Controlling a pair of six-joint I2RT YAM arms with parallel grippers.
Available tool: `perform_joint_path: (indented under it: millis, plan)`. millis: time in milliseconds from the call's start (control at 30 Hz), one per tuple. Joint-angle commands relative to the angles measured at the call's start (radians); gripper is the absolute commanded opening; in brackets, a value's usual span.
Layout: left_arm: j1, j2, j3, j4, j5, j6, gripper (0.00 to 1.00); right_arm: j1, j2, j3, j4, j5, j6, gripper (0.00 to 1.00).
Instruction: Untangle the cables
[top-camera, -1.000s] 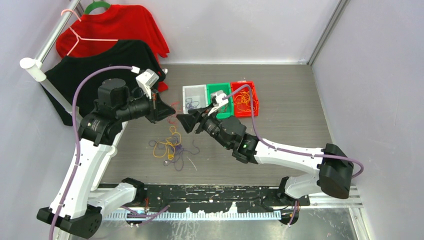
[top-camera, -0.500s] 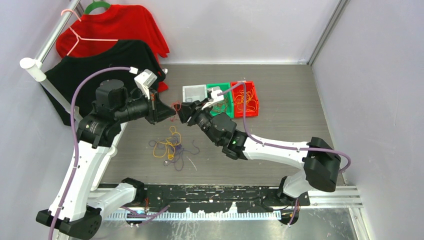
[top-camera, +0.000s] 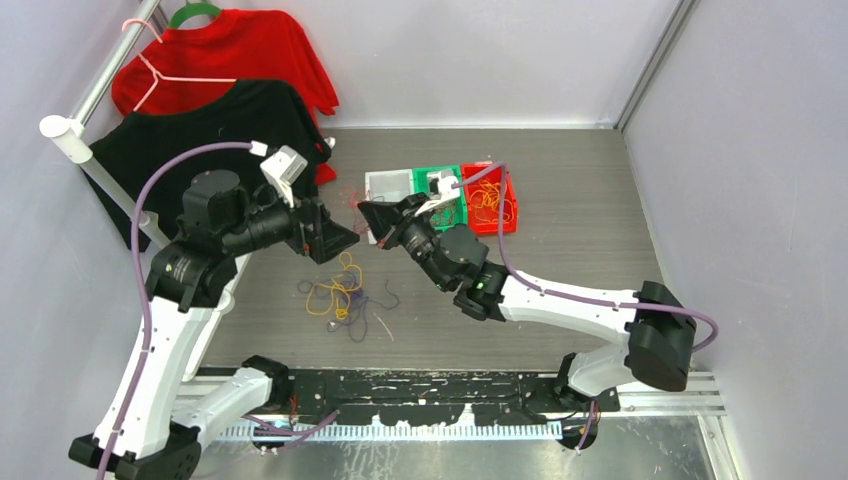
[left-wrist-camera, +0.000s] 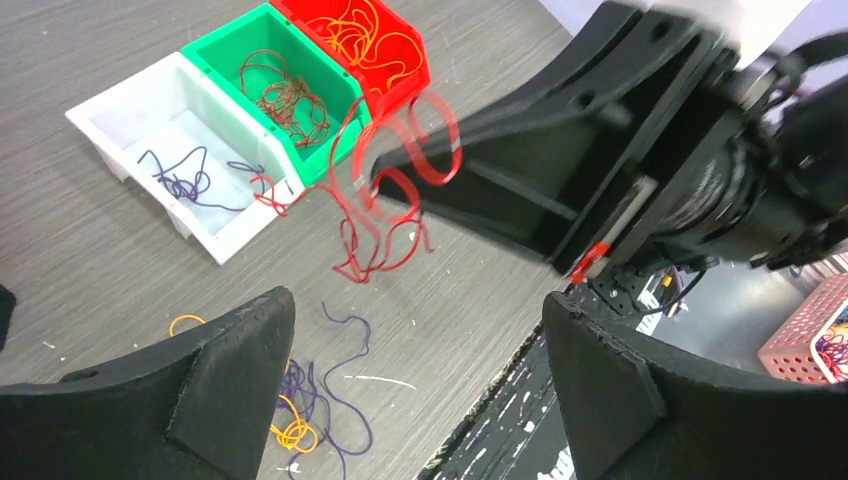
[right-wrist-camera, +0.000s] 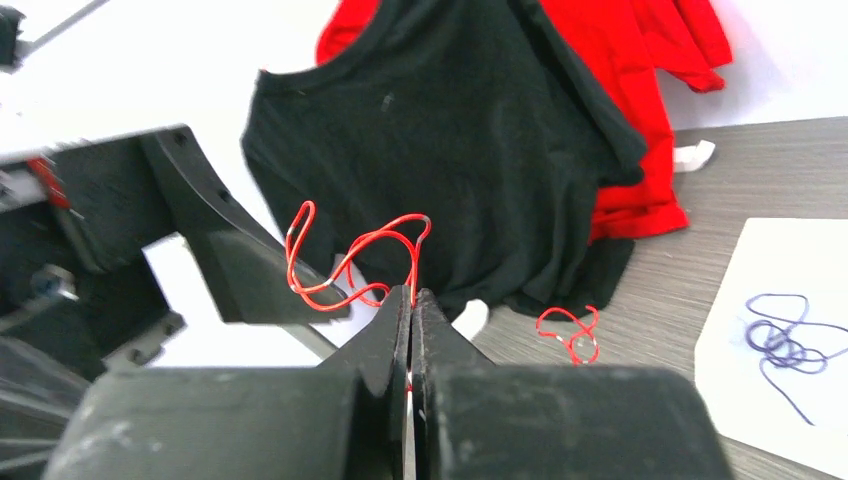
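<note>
A thin red cable (right-wrist-camera: 355, 262) sticks up in loops from my right gripper (right-wrist-camera: 411, 296), whose jaws are pressed shut on it. In the left wrist view the same red cable (left-wrist-camera: 385, 200) dangles in the air above the table. My left gripper (left-wrist-camera: 417, 300) faces it from a short distance, open wide and holding nothing. From above, the left gripper (top-camera: 335, 236) and right gripper (top-camera: 368, 213) are tip to tip, slightly apart. A tangle of orange and purple cables (top-camera: 345, 295) lies on the table below them. Another red cable (right-wrist-camera: 568, 332) lies by the black shirt.
Three bins sit side by side behind the grippers: white bin (top-camera: 388, 182) with a purple cable, green bin (top-camera: 437, 170) with dark red ones, red bin (top-camera: 512, 200) with orange ones. A black shirt (top-camera: 230, 130) and a red shirt (top-camera: 240, 55) hang from a rail at the back left.
My left gripper opened and let go of the red cable. My right gripper closed on that cable and holds it alone.
</note>
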Motion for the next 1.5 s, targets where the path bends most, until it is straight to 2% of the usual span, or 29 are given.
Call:
perform_joint_path:
  millis: [0,100,333,433,500,567,967,1067,1167,1267,1467]
  plan:
    - [0.005,-0.084,-0.084,0.117,0.021,-0.023,0.93,0.002,-0.089,0.005,0.026,-0.062,0.066,0.01]
    - [0.006,-0.105,-0.125,0.173,0.065,-0.077,0.89,0.001,-0.097,0.012,0.012,-0.199,0.132,0.01]
    - [0.005,-0.09,-0.098,0.281,0.161,-0.172,0.59,0.001,-0.104,0.038,-0.019,-0.382,0.245,0.01]
    - [0.005,-0.086,-0.099,0.299,0.221,-0.218,0.4,0.001,-0.117,0.03,-0.02,-0.391,0.25,0.01]
    - [0.006,-0.09,-0.101,0.289,0.223,-0.218,0.26,0.0,-0.132,0.022,-0.017,-0.383,0.251,0.01]
    - [0.006,-0.1,-0.102,0.273,0.205,-0.206,0.16,0.0,-0.145,0.012,-0.017,-0.374,0.246,0.01]
    - [0.006,-0.135,-0.075,0.262,0.176,-0.225,0.12,0.0,-0.257,-0.048,-0.16,-0.272,0.13,0.01]
    - [0.005,-0.139,-0.075,0.255,0.148,-0.219,0.12,0.001,-0.285,-0.052,-0.211,-0.242,0.092,0.01]
    - [0.006,-0.145,-0.072,0.234,0.069,-0.186,0.07,0.0,-0.309,-0.042,-0.281,-0.199,0.037,0.01]
    - [0.006,-0.145,-0.05,0.189,-0.055,-0.055,0.0,0.0,-0.342,-0.018,-0.387,-0.137,-0.044,0.01]
    - [0.005,-0.153,-0.05,0.155,-0.331,0.378,0.0,0.0,-0.394,0.032,-0.627,0.097,-0.204,0.01]
